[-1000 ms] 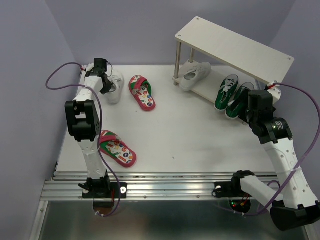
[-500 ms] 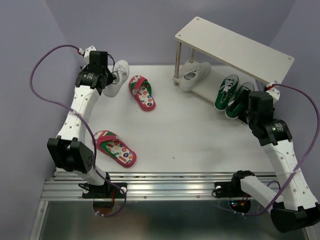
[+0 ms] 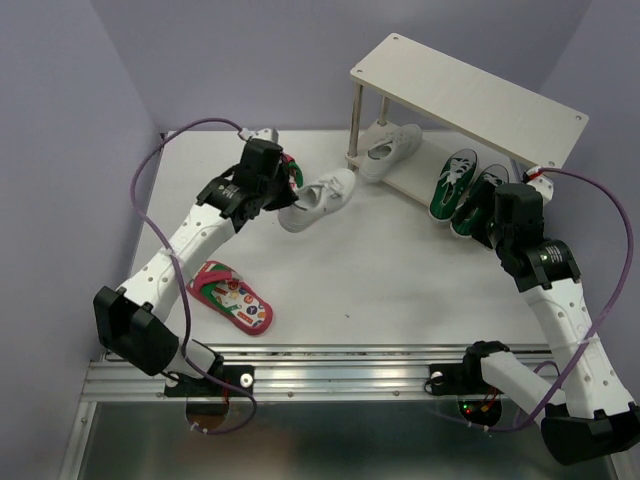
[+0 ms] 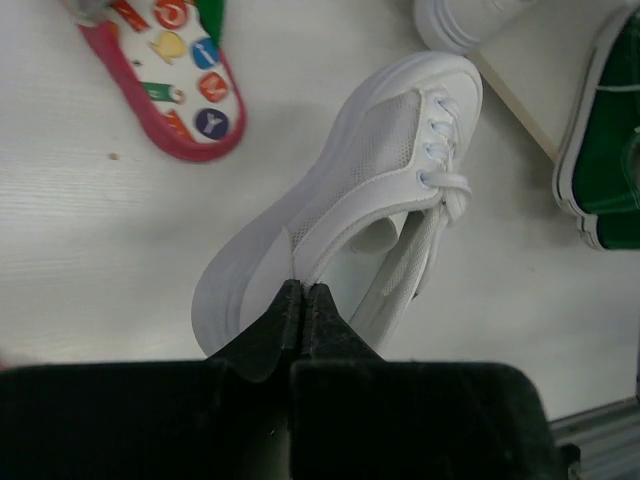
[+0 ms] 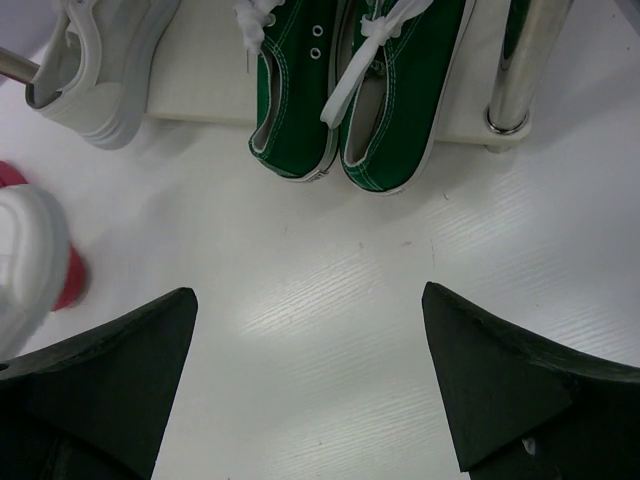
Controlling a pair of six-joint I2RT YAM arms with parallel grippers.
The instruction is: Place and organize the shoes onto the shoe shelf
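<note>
The left gripper point(image 4: 303, 295) pinches only the thin heel edge of a white sneaker point(image 4: 370, 190), near the shoe shelf point(image 3: 470, 95). Such a small hold may slip, and the shoe can drop or turn. The right gripper point(image 5: 308, 292) stands wide, empty.

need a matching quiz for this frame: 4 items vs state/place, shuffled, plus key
Items
1. left jaws
2. right jaws
3. green sneakers
4. flip-flop nearest the arm bases

States
A. side by side on the lower board of the shoe shelf
B. open, holding nothing
C. lying flat on the table, not gripped
D. shut on the heel of a white sneaker

Pairs: 1-D, 2-B, 3-A, 4-C
</note>
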